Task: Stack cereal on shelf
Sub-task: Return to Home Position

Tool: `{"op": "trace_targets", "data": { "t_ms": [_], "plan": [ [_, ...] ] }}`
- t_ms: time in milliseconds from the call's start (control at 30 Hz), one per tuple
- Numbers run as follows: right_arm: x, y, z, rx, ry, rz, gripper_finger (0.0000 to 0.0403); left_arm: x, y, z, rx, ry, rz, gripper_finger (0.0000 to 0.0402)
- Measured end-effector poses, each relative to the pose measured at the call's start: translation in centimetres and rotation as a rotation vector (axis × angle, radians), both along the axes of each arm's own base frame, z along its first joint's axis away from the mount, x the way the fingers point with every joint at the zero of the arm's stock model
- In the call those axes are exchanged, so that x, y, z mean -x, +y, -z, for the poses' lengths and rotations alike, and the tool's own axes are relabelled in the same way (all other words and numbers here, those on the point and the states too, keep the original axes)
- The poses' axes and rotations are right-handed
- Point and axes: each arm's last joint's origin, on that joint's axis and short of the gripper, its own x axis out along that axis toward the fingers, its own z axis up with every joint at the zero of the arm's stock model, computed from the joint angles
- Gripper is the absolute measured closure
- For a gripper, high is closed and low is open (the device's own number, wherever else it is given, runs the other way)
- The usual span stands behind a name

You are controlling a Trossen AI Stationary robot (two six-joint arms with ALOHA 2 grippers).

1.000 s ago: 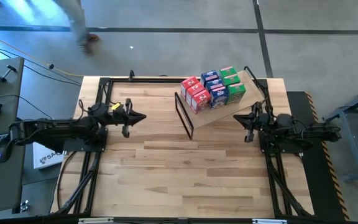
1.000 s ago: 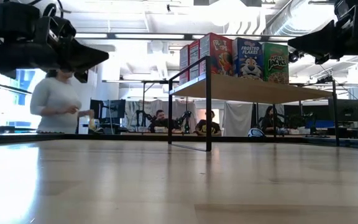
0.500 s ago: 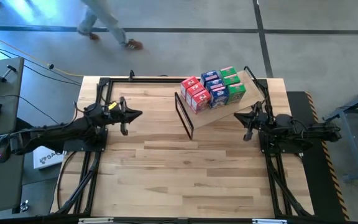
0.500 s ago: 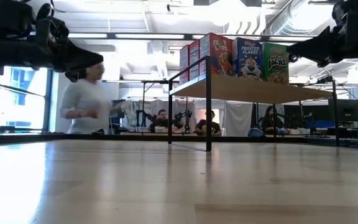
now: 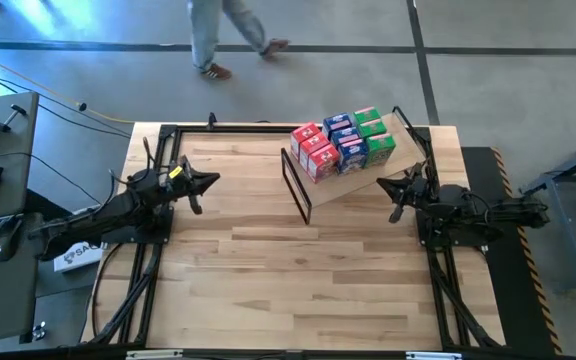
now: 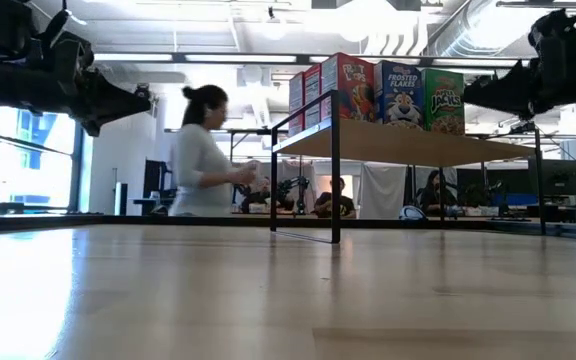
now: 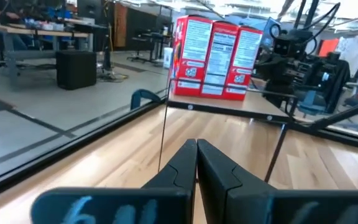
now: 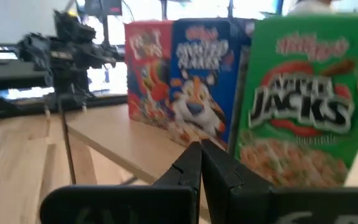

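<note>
High view shows us the cereal boxes (image 5: pixel 343 143) packed in red, blue and green rows on the shelf (image 5: pixel 360 181), colours aligned. With nothing left to carry, we judge, left arm (image 5: pixel 118 208) and right arm (image 5: pixel 468 210) hold their jaws clenched empty, flanking it above the desk (image 5: pixel 298 290).

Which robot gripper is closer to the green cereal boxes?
The right gripper. It sits just beside the shelf, close to the green cereal boxes; the left gripper is far across the table, past the red boxes.
</note>
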Motion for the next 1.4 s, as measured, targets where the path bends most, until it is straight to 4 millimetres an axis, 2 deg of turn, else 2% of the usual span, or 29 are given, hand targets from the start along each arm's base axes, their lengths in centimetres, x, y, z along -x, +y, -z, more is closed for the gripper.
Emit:
{"op": "trace_targets", "data": {
  "t_ms": [267, 633, 867, 967, 1133, 1233, 1400],
  "plan": [
    [0.16, -0.26, 0.64, -0.014, 0.059, 0.106, 0.0403, 0.70, -0.54, -0.09, -0.029, -0.018, 0.035, 0.0397],
    [0.28, -0.44, 0.31, -0.021, 0.019, 0.181, 0.0403, 0.57, -0.44, 0.19, -0.005, 0.005, 0.021, 0.0397],
    [0.66, -0.95, 0.87, -0.105, 0.002, 0.434, 0.0403, 0.38, -0.36, 0.43, 0.014, 0.030, 0.021, 0.0397],
    [0.60, -0.93, 0.91, -0.153, -0.032, 0.427, 0.0403, 0.32, -0.33, 0.51, -0.003, 0.049, 0.020, 0.0397],
    [0.35, -0.70, 0.88, -0.295, -0.119, 0.307, 0.0403, 0.25, -0.30, 0.62, -0.016, 0.067, 0.020, 0.0397],
    [0.23, -0.57, 0.87, -0.310, -0.116, 0.250, 0.0403, 0.26, -0.30, 0.61, -0.012, 0.065, 0.020, 0.0397],
    [0.15, -0.48, 0.87, -0.315, -0.109, 0.209, 0.0403, 0.26, -0.30, 0.61, 0.089, 0.026, 0.018, 0.0397]
  ]
}}
